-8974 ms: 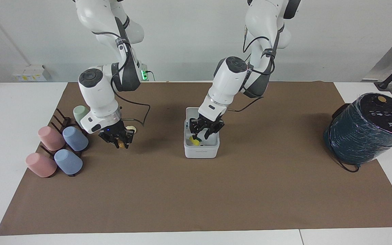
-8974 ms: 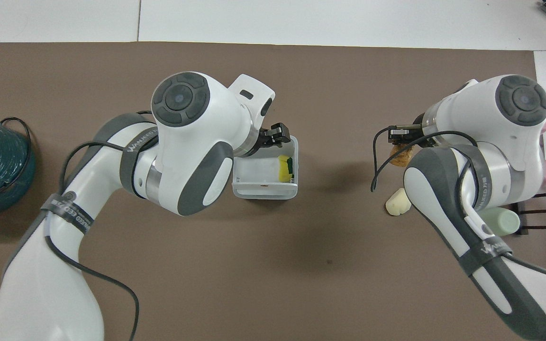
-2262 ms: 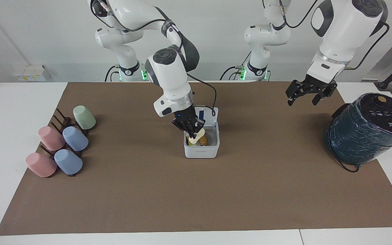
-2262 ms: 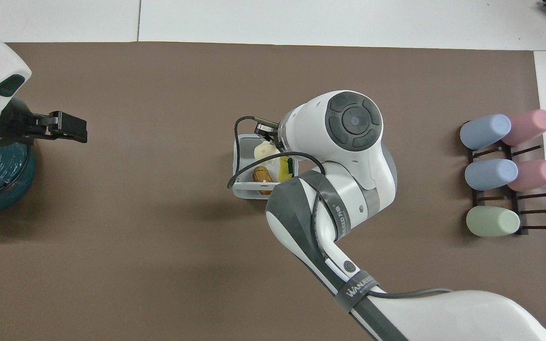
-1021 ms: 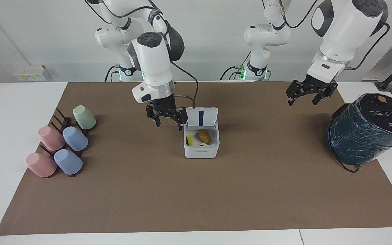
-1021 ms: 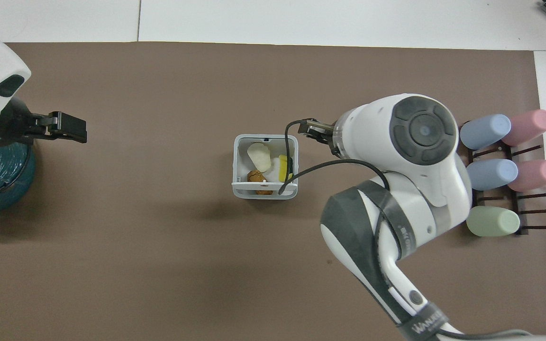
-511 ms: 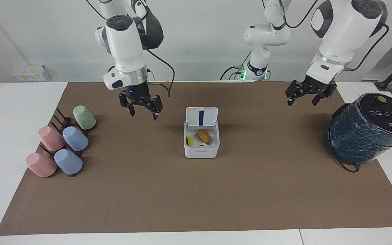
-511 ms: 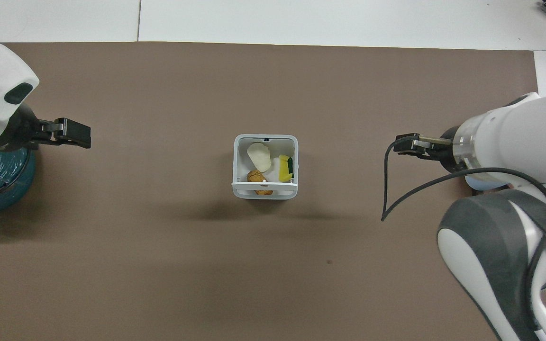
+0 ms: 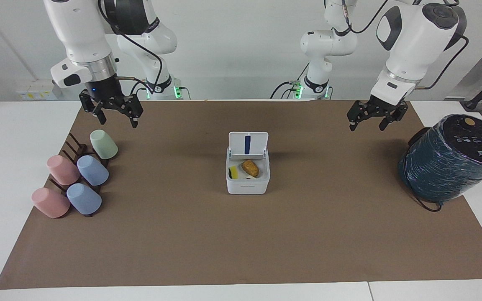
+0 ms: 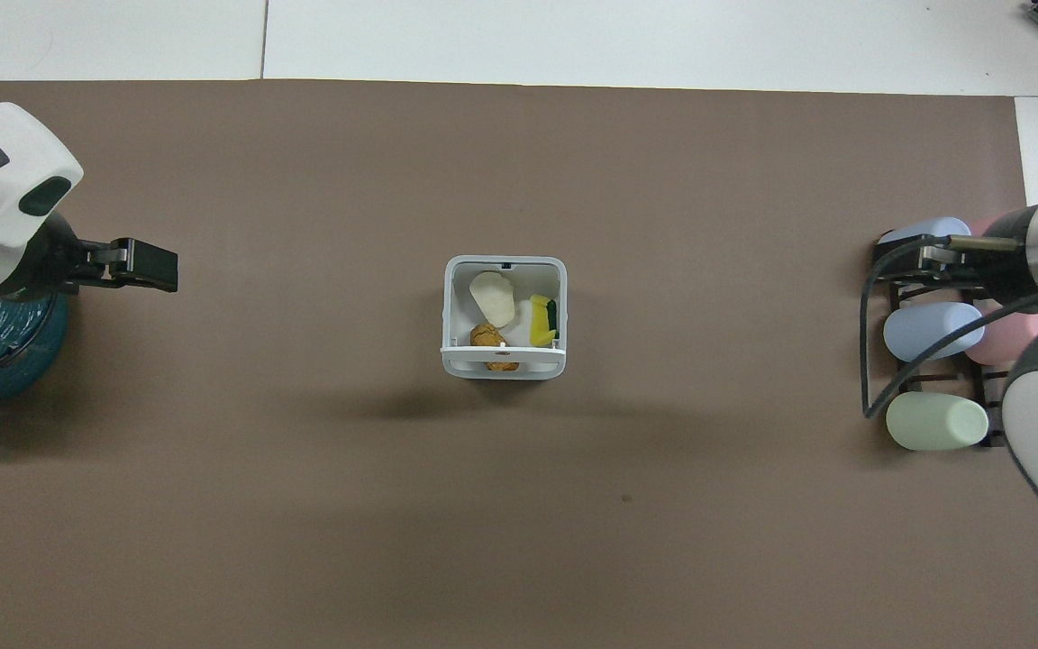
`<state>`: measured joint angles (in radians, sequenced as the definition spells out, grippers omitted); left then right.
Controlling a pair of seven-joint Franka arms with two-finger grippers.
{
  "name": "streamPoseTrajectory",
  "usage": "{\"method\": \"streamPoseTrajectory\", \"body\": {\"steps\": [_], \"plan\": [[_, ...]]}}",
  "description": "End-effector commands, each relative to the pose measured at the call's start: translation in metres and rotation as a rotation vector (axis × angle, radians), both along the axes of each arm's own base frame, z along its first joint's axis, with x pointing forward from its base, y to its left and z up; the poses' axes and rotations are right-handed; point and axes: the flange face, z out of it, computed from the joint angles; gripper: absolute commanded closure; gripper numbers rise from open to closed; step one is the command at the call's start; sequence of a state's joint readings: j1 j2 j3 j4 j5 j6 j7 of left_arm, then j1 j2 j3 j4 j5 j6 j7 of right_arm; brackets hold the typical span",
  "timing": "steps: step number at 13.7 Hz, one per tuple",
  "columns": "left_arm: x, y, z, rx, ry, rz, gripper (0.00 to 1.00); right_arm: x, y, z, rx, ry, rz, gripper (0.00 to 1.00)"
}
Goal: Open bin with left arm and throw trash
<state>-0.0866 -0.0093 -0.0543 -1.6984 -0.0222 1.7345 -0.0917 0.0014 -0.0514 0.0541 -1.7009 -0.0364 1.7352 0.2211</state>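
Note:
The white bin (image 9: 247,186) stands mid-mat with its lid (image 9: 248,144) hinged up, blue stripe showing. Inside lie the yellow-and-green sponge piece (image 9: 233,172), the orange-brown lump (image 9: 250,167) and the pale cream lump (image 10: 493,297). The overhead view also shows the bin (image 10: 450,311), the sponge (image 10: 541,321) and the orange-brown lump (image 10: 486,336). My left gripper (image 9: 366,120) hangs open and empty above the mat toward the left arm's end, apart from the bin. My right gripper (image 9: 117,117) is open and empty, raised near the cup rack.
Several pastel cups, among them a green one (image 9: 103,144) and a blue one (image 9: 92,169), lie on a dark rack (image 9: 73,144) at the right arm's end. A large dark teal wrapped cylinder (image 9: 450,159) stands at the left arm's end.
My right gripper let go of the cream lump in the bin, then rose and swung away toward the cup rack. The left gripper has risen and moved away from the bin.

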Motion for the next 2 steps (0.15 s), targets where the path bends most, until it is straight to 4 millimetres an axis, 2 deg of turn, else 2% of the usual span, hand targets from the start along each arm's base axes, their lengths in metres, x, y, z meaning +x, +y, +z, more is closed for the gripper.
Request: {"method": "streamPoseTrajectory", "body": {"steps": [1, 2], "plan": [[-0.0081, 0.0035, 0.0013, 0.021, -0.022, -0.011, 0.00, 0.0086, -0.0064, 0.0058, -0.017, 0.050, 0.038, 0.00], [-0.0077, 0.0035, 0.0005, 0.022, -0.021, -0.011, 0.00, 0.0073, -0.0065, 0.0047, -0.018, 0.062, 0.039, 0.00]]}}
